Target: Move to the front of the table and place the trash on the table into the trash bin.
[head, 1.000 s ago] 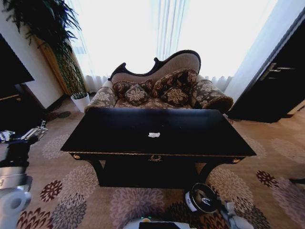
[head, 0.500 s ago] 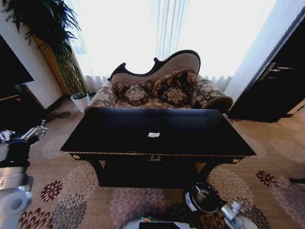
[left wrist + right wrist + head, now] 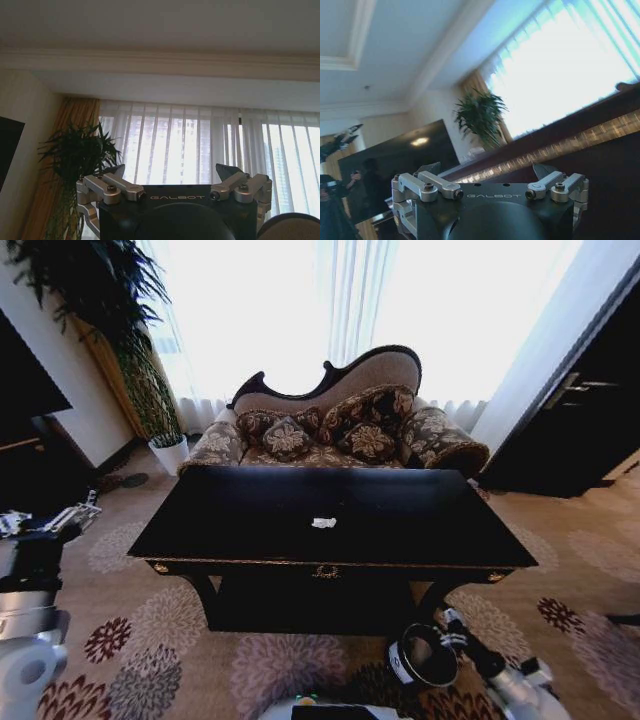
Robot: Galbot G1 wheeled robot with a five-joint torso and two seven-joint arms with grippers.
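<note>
Trash (image 3: 323,523): small white crumpled scrap, centre of frame on the table (image 3: 240,525), slightly toward its front edge. It's the one piece we make out there.
Handling: we judge it light, soft, crushable and not fragile. Pinch across the bulk from above; the glossy top may let it skid.
Trash bin (image 3: 424,656): lower right of frame, on the carpet just beside the table's right front leg.
Right gripper (image 3: 450,621): low, beside the bin rim, fingers spread, empty.
Left gripper (image 3: 84,513): left edge of frame, well apart from the table, fingers spread, empty.
Hidden: bin interior too dark to read; bin label not visible; whether the scrap is tissue or paper, cannot tell.
</note>
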